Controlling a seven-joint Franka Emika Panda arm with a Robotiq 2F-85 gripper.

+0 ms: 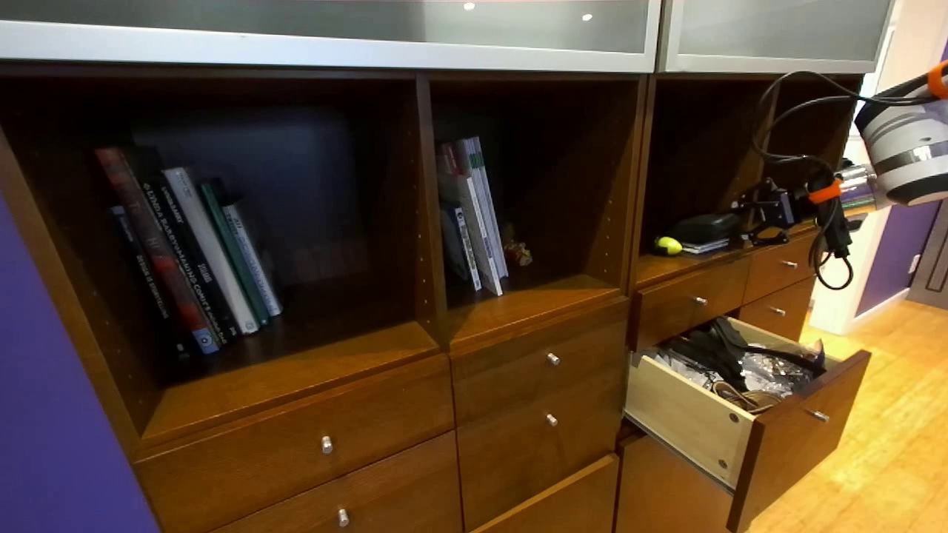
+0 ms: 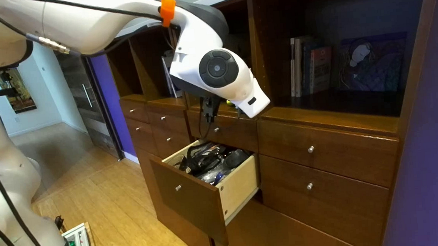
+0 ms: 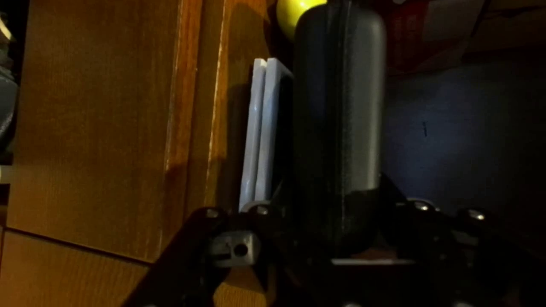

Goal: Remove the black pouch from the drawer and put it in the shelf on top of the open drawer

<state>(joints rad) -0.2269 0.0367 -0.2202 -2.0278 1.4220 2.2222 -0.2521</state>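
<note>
Fingers [image 3: 266, 224] straddle black pouch [image 3: 337, 123] — can't tell if gripping, too dark. Settle level in shelf [image 1: 650, 269] — back straight out.

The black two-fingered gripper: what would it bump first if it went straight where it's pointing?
Probably the long, rounded black pouch: its near end looks to be within the gripper. It's too dark to tell whether they touch. The shiny yellow rounded thing near its far end might come next; depth is unclear.
</note>
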